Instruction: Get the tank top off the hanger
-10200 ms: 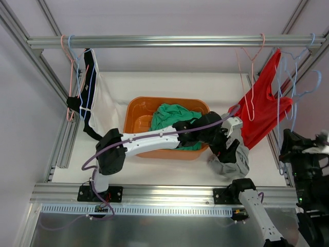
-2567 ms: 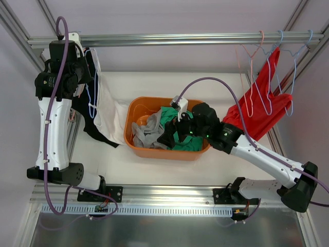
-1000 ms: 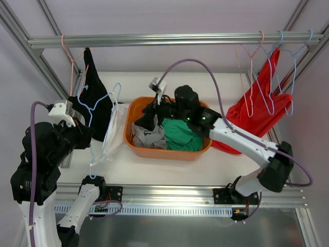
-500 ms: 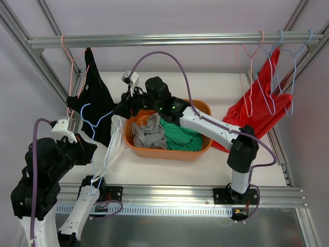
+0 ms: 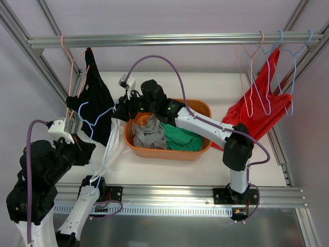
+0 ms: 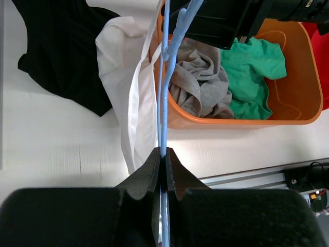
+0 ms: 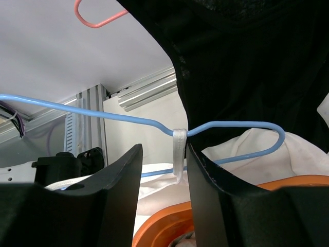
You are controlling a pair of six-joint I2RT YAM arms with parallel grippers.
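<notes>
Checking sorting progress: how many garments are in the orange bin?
2: a grey garment on the left side of the bin and a green garment beside it on the right. Others may be hidden beneath them.

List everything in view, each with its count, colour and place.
tank top: one, white, hanging on the held hanger, left of the basket
hanger: one, blue, in the left pincer
spare blue hangers: two, at the rail's right end
pink hangers: two, one at each end of the rail
black garment: one, hanging at left
red garment: one, hanging at right
basket: one, orange, table centre
grey garment: one, in the basket
green garment: one, in the basket
rail: one, silver, across the top
left pincer: shut on the hanger
right pincer: jaws apart around a white strap
</notes>
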